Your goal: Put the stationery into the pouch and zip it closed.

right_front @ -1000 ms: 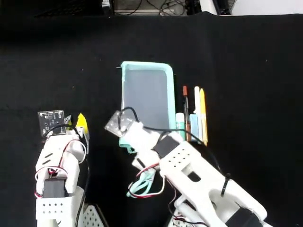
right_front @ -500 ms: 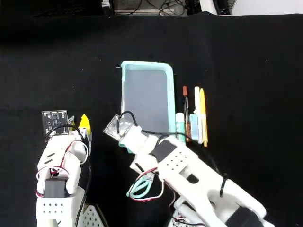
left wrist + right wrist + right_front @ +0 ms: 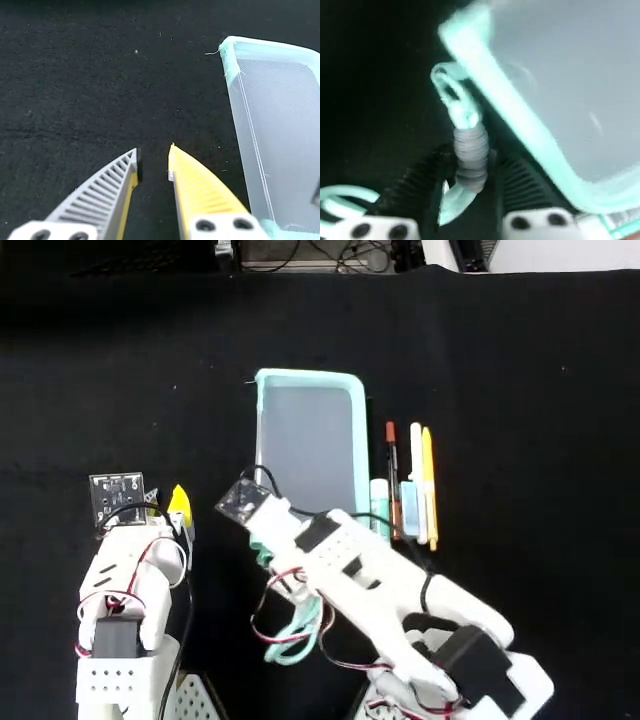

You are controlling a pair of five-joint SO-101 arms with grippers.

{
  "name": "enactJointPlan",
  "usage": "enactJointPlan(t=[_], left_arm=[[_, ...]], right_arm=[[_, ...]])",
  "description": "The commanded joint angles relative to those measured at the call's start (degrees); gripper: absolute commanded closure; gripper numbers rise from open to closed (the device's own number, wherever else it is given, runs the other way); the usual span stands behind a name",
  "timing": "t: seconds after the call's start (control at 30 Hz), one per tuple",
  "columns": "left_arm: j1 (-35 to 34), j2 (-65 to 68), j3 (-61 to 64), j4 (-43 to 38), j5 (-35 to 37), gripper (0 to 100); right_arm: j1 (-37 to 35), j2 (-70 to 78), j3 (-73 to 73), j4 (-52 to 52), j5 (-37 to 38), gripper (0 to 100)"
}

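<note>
Matt black cloth lies beneath the ribbed plastic jaws of the left gripper. Beside them the pouch is fine translucent mesh edged in fabric. Its ribbed, rubbery zip pull sits pinched in the right gripper.

White plastic arms carry black motors and red, black, white cables; the left gripper has one yellow finger.

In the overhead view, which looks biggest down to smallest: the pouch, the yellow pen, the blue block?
Largest: pouch.
Next: yellow pen.
Smallest: blue block.
</note>
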Motion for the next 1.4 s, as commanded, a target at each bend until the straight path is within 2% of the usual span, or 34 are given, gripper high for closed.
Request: enactJointPlan(t=[0.0, 0.17, 0.3, 0.43, 0.53, 0.77, 0.97, 1.07, 1.13, 1.27, 1.37], left_arm=[[1.7, -0.1, 0.9, 0.3, -0.5, 88], [8.3, -0.1, -0.4, 3.8, -0.5, 88], [13.0, -0.1, -2.2, 9.1, -0.2, 82], [18.5, -0.1, -1.2, 9.0, -0.2, 80], [20.8, -0.1, 0.7, 6.6, -0.3, 80], [21.2, -0.1, 0.9, 3.2, -0.1, 80], [20.4, 0.0, 0.7, 1.6, -0.7, 79], [14.4, 0.0, -3.7, 1.8, -2.3, 79], [12.9, 0.6, -6.5, 3.0, -2.5, 79], [16.5, 7.7, -7.3, 3.0, -6.9, 79], [16.5, 16.2, -8.6, -3.2, -7.4, 79]], right_arm=[[-0.7, -3.6, -3.4, 2.4, 0.1, 98.6], [0.4, -11.1, -9.4, 4.0, 3.4, 98.7], [8.1, -13.7, -9.9, 5.5, 7.6, 98.7], [16.2, -14.6, -9.9, 6.2, 9.6, 98.7], [16.7, -15.3, -9.7, 6.4, 9.2, 98.7], [16.6, -17.8, -6.5, 4.7, 9.4, 98.7], [16.3, -22.5, -6.9, 8.4, 9.2, 98.7], [14.0, -26.7, -6.3, 9.7, 9.1, 98.7], [13.2, -29.1, -5.4, 9.6, 7.8, 98.7], [13.1, -31.7, -4.9, 9.8, 7.6, 98.6], [13.1, -32.0, -4.9, 9.8, 7.6, 98.6]])
